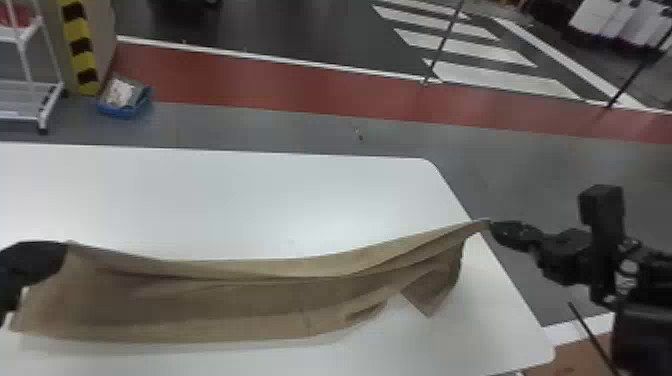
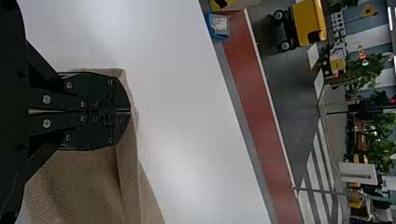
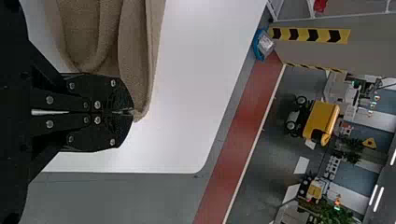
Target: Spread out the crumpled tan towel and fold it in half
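Note:
The tan towel (image 1: 240, 295) stretches across the table between both grippers, its upper edge sagging in the middle and a loose corner hanging near the right end. At the head view's left edge, my left gripper (image 1: 62, 250) holds the towel's upper left part. My right gripper (image 1: 492, 226) pinches the right corner over the table's right edge. In the left wrist view, the left gripper (image 2: 130, 111) is shut on the towel (image 2: 79, 186). The right wrist view has the right gripper (image 3: 132, 112) closed on the tip of the towel (image 3: 135, 56).
The white table (image 1: 250, 200) lies under the towel, with its rounded far right corner left of my right arm. On the floor beyond are a blue bin (image 1: 125, 107) and a white rack (image 1: 30, 100) at the far left.

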Controlling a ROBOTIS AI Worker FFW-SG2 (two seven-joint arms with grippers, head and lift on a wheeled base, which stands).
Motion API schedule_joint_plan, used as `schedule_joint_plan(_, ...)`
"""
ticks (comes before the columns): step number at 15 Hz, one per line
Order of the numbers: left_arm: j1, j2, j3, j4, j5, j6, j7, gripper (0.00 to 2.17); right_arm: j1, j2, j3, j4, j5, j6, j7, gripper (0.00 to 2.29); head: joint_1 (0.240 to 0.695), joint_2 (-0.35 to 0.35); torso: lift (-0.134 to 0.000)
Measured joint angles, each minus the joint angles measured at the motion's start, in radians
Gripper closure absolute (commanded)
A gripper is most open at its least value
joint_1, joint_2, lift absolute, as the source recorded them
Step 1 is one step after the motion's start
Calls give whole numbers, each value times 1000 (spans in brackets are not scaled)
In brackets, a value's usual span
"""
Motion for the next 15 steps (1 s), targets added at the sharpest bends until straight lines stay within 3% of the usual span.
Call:
schedule_joint_plan(4,-136,10,63,-13,51,48,-2,1727,-35,-107,55,-74,-8,145,-29,1214,695,-318,-120)
schedule_joint_plan(7,-315,26,64,160,81,47,13,1730,-138,-174,161,-25,-17,251,-119,1214,654,-296,-120)
schedule_joint_plan(9,-465,27,62,325,107,28,19,1733,-247,-194,253,60,-9,281,-165,1214,621,-277,-120)
schedule_joint_plan(11,-603,24,60,487,121,-12,33,1730,-378,-206,351,174,7,291,-209,1214,557,-250,-120)
schedule_joint_plan(15,-794,6,54,749,124,-169,86,1730,-670,-202,531,413,53,266,-265,1214,479,-224,-120)
